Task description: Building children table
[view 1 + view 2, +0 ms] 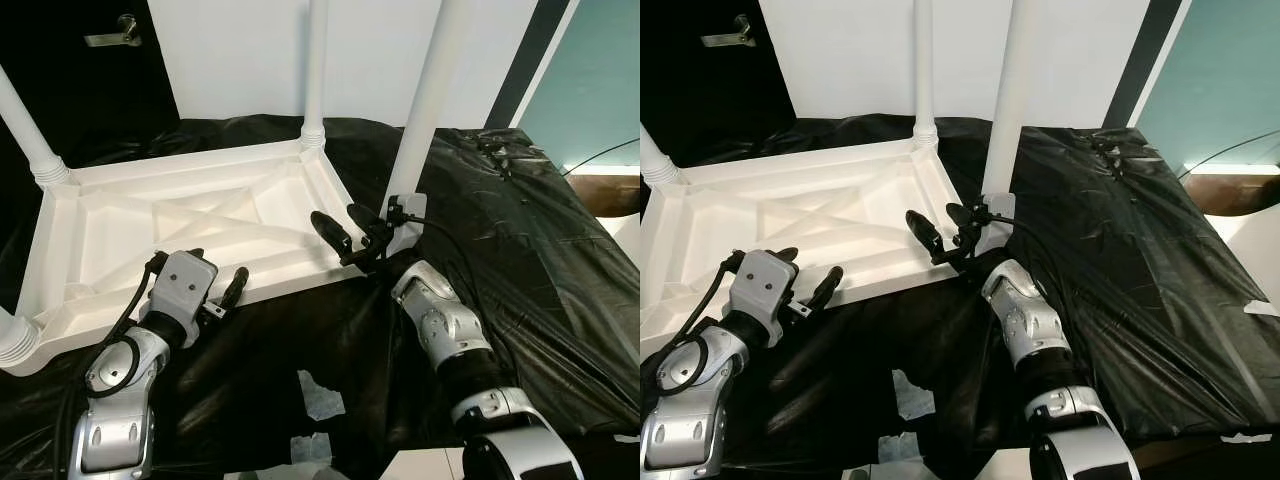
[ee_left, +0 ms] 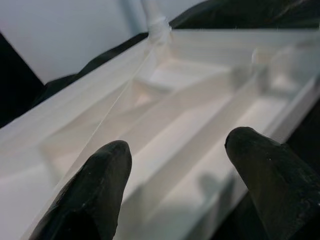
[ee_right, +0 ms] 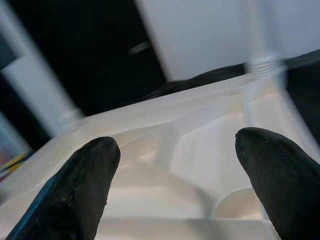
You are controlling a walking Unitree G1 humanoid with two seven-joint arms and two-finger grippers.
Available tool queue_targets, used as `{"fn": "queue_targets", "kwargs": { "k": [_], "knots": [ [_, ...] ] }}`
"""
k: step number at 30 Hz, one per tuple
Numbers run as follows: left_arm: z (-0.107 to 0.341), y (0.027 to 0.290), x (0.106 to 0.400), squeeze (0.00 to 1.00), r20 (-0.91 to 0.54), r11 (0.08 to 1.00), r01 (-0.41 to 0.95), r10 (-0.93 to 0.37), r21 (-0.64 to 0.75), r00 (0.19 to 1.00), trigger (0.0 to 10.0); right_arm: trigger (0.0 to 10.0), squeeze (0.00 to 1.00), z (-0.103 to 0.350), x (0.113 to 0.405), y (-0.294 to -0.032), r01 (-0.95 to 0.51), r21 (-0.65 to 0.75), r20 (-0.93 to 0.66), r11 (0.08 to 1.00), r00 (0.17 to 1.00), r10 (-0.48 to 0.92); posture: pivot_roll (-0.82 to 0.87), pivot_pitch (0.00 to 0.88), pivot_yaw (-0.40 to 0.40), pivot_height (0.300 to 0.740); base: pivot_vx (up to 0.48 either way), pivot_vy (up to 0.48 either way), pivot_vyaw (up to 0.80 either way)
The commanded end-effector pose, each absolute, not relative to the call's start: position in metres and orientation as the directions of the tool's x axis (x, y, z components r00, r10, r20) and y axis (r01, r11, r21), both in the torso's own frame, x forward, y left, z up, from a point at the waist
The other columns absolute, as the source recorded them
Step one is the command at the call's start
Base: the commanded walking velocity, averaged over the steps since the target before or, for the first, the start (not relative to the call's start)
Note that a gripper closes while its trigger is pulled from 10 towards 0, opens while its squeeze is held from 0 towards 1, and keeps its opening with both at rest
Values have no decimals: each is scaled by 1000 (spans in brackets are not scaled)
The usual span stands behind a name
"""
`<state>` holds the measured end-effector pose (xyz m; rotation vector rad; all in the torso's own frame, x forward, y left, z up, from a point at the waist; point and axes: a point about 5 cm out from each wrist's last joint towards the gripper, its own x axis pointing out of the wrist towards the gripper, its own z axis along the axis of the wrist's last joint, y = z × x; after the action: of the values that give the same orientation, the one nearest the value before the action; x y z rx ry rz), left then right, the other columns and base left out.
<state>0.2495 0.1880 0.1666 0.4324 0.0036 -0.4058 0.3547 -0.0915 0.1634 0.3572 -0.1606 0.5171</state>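
The white children's table (image 1: 190, 225) lies upside down on the black-covered worktop (image 1: 520, 250), legs up. Left gripper (image 2: 175, 185) hovers at its near rim, fingers wide, holding nothing. Right gripper (image 1: 347, 226) sits at the near right corner beside a leg (image 1: 425, 110), fingers spread wide

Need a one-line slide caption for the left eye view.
Upturned white table on black sheeting, legs up; both open tools, left and right, at its near edge.
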Motion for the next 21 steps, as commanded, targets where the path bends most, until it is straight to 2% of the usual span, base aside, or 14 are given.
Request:
{"fn": "queue_targets", "kwargs": {
  "k": [1, 4, 7, 8, 12, 18, 21],
  "knots": [
    [166, 191, 248, 0, -77, 849, 320, -319, 421, 945, 10000, 10000, 0, 160, 359, -124, -380, 299, 231, 875, 919, 319, 206, 33, -52, 740, 0, 0, 0],
    [164, 183, 248, 0, -81, 844, 344, -342, 410, 936, 10000, 10000, 0, 158, 361, -145, -300, 277, 219, 913, 945, 244, 198, 36, -43, 740, 0, 0, 0],
    [163, 180, 247, 0, -81, 845, 354, -352, 401, 933, 10000, 10000, 0, 157, 362, -154, -268, 259, 214, 928, 953, 216, 190, 38, -35, 740, 0, 0, 0],
    [158, 164, 244, 0, -83, 842, 398, -397, 365, 914, 10000, 10000, 0, 153, 360, -177, -197, 206, 199, 958, 967, 156, 173, 46, -22, 740, 0, 0, 0],
    [148, 135, 235, 0, -102, 822, 488, -481, 294, 871, 10000, 10000, 0, 149, 356, -213, -91, 149, 176, 985, 982, 64, 159, 55, -11, 740, 0, 0, 0],
    [141, 117, 223, 0, -114, 804, 548, -537, 230, 836, 10000, 10000, 0, 147, 352, -235, -30, 105, 173, 994, 985, 12, 155, 65, -3, 740, 0, 0, 0],
    [137, 116, 219, 0, -129, 799, 561, -546, 215, 828, 10000, 10000, 0, 145, 350, -237, -25, 100, 171, 995, 985, 7, 161, 65, -5, 740, 0, 0, 0]
  ]
}}
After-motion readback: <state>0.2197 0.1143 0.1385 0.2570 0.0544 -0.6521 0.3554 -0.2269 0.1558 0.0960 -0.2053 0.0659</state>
